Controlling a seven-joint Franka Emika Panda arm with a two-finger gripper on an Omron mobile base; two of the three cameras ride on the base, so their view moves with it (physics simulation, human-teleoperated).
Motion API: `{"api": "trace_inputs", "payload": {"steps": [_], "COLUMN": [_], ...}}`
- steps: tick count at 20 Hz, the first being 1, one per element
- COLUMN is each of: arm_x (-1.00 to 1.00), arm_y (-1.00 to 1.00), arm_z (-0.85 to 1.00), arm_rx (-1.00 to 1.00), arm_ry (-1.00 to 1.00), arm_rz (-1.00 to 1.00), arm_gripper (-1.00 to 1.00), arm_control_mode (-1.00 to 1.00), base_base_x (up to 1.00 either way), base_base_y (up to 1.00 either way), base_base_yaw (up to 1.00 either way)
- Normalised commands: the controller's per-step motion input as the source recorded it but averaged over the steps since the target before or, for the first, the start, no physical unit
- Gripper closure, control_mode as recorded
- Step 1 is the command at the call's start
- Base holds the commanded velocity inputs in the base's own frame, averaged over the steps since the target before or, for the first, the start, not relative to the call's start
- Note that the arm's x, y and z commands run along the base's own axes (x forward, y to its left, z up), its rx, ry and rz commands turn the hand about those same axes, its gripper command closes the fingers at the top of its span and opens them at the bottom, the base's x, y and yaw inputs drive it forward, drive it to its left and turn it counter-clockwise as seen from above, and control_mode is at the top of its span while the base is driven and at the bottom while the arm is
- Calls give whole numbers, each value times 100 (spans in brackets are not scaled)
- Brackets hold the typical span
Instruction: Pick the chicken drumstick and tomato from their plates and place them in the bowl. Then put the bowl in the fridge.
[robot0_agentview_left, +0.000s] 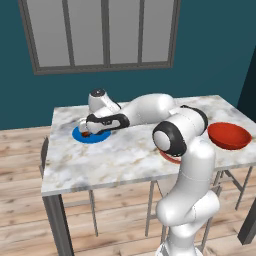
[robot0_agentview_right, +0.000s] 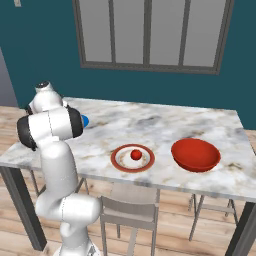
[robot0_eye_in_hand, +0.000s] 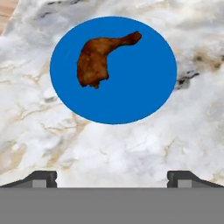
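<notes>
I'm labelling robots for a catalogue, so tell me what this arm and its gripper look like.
The arm is glossy white, built of rounded, bulbous segments with dark grey to black bands at the joints. The hand near the blue plate has a black section. The gripper ends in two small dark grey, blocky fingertips. No cables or markings are visible.

On the white-veined marble table (robot0_agentview_right: 165, 125), the flat bright blue round plate (robot0_eye_in_hand: 131, 87) lies toward the left end, with the dark brown chicken drumstick (robot0_eye_in_hand: 96, 59) on it. The white plate with a red-brown rim (robot0_agentview_right: 120, 162) sits near the front edge, carrying the small glossy red tomato (robot0_agentview_right: 135, 154). Just right of it stands the deep red-orange bowl (robot0_agentview_right: 195, 154).
</notes>
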Motion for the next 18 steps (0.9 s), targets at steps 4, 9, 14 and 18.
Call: {"api": "trace_inputs", "payload": {"steps": [4,9,14,18], "arm_x": [25,8,0,1], "arm_y": [2,3,5,1], "arm_z": [0,-11,-26,-25], "arm_rx": [-2,0,0,0], "arm_ry": [3,0,0,-2], "arm_rz": [-10,-6,-2,0], "arm_gripper": [-100,-100,-100,-100], "arm_control_mode": [-100,-100,-100,-100], "base_base_x": [0,0,0,0], "base_base_y": [0,0,0,0], "base_base_yaw": [0,0,0,0]}}
